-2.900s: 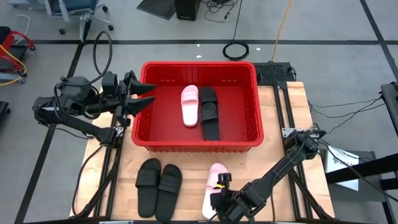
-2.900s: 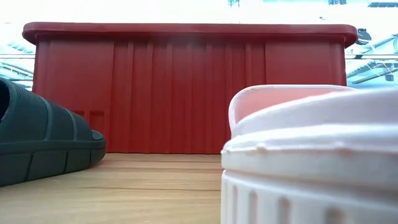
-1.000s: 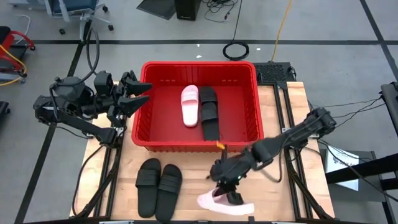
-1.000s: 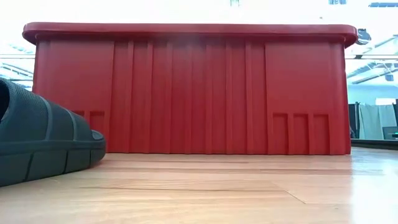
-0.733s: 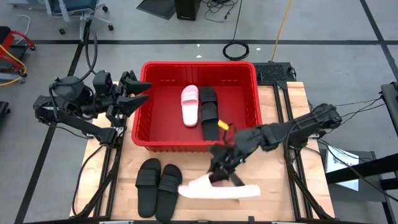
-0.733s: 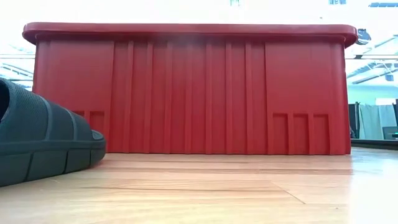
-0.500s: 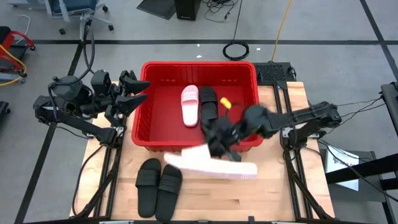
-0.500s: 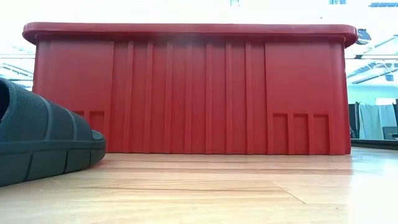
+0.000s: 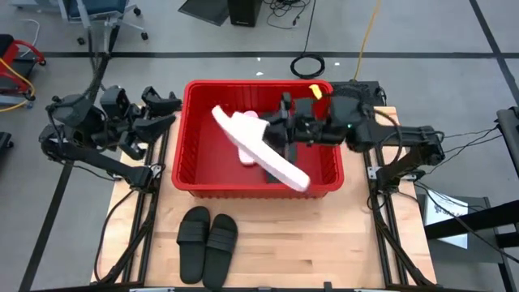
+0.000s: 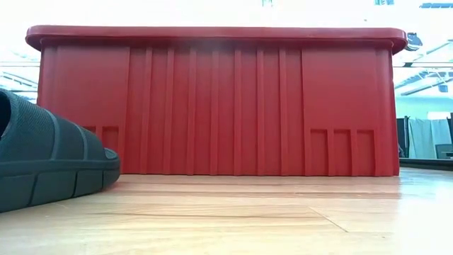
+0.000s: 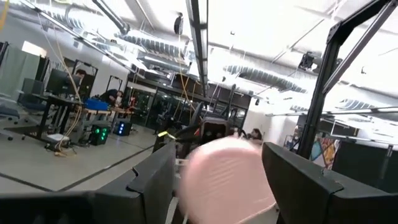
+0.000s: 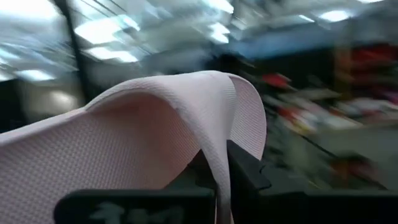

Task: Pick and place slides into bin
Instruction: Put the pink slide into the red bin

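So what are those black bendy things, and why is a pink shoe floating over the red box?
Those are two robot arms, each ending in a gripper that pinches like two fingers. One picture looks straight down from above, one looks across from tabletop height, and two come from cameras on the arms' wrists. The pink sandal is not floating: the right gripper is shut on it, holding it over the red bin. Inside the bin lie another pink sandal and a black sandal. Two black sandals wait on the wooden table. The left gripper waits open beside the bin.
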`<state>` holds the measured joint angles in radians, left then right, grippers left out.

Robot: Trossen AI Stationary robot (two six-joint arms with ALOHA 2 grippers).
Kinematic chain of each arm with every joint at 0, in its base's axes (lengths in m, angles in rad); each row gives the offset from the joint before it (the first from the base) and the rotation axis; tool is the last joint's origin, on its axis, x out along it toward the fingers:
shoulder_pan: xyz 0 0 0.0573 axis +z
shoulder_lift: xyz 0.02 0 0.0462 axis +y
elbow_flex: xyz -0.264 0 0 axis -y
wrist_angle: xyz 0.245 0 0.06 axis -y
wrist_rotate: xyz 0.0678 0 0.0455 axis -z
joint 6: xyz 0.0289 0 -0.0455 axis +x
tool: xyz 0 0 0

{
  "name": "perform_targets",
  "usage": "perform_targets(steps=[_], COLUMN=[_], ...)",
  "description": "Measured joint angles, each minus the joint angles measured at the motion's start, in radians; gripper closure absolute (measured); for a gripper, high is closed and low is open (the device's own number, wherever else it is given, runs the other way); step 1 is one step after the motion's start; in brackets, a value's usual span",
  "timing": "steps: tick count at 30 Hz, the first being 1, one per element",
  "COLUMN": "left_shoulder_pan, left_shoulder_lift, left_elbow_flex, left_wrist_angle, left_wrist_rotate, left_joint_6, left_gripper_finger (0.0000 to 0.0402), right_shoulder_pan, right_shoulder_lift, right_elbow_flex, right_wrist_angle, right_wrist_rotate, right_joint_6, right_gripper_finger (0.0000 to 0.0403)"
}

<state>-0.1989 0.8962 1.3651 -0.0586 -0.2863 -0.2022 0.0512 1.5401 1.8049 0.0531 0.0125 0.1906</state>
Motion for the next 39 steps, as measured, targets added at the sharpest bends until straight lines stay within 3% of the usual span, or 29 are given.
perform_targets(steps=[5,10,21,32,39], left_shoulder_pan=[0.0,0.0,0.0,0.0,0.0], left_shoulder_lift=[-0.044,-0.078,-0.106,-0.105,-0.105], left_elbow_flex=[0.0,0.0,0.0,0.0,0.0], left_wrist_angle=[-0.004,-0.021,-0.036,-0.091,-0.097], left_wrist_rotate=[0.0,-0.002,-0.011,-0.011,-0.011], left_joint_6=[0.026,0.051,0.065,0.041,0.036], left_gripper_finger=[0.0165,0.0165,0.0165,0.0165,0.0165], right_shoulder_pan=[-0.014,-0.019,-0.081,-0.137,-0.157], right_shoulder_lift=[0.0,0.021,0.172,0.314,0.396], right_elbow_flex=[0.053,0.055,0.055,0.054,0.053], right_wrist_angle=[-0.283,-0.439,-0.613,-0.732,-0.734], right_wrist_rotate=[0.25,0.343,0.354,0.361,0.435], right_joint_6=[-0.046,-0.022,0.049,-0.028,-0.104], right_gripper_finger=[0.0395,0.0395,0.0395,0.0394,0.0394])
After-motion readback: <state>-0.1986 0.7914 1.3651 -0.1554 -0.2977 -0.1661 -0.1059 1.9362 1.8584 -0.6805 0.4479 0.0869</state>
